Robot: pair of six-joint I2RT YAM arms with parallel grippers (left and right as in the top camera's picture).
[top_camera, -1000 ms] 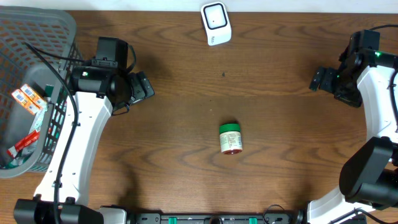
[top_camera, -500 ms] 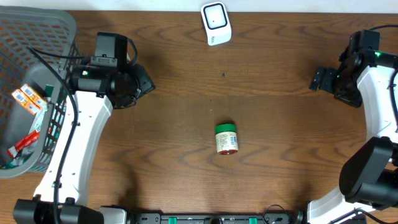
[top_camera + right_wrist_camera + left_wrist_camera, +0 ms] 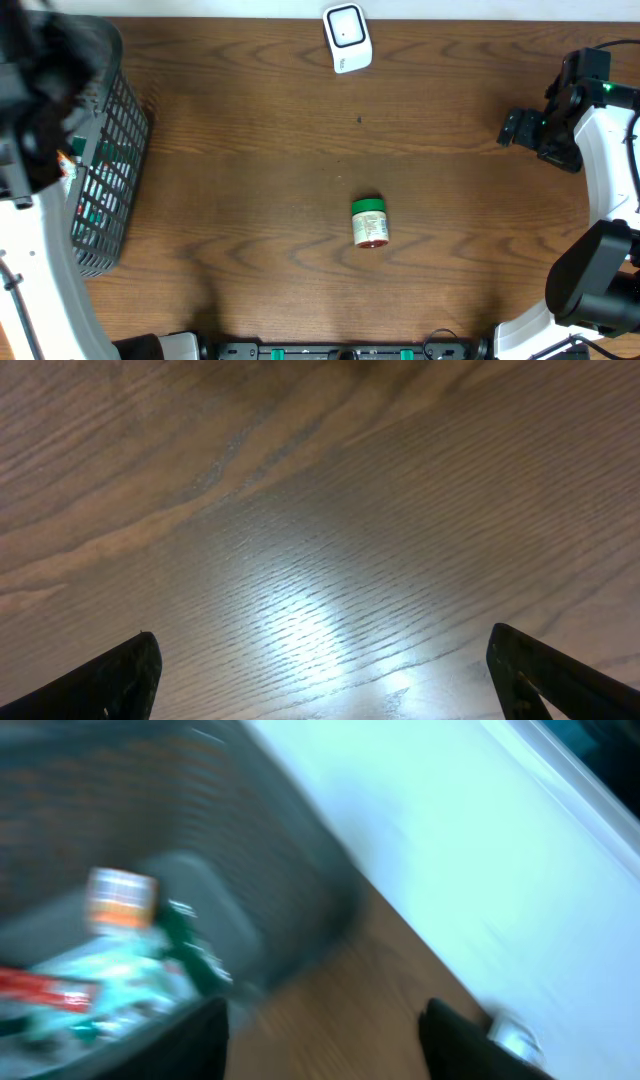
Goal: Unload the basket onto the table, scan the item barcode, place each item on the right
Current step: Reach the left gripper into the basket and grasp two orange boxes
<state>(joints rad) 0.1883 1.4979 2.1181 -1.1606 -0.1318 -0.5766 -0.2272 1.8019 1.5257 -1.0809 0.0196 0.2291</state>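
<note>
Your left gripper (image 3: pixel 325 1038) hangs over the basket (image 3: pixel 105 190) with its jaws parted and empty, and the right gripper (image 3: pixel 325 675) is spread wide over bare table (image 3: pixel 250 150). The green-lidded jar (image 3: pixel 370 222) lies mid-table, well apart from the scanner (image 3: pixel 347 37). Steady that blurred arm before you grasp anything.

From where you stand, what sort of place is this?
Probably a mock shop checkout on a wooden table: a grey shopping basket of packets, a white scanner-like device, and a green-lidded jar lying loose.
</note>
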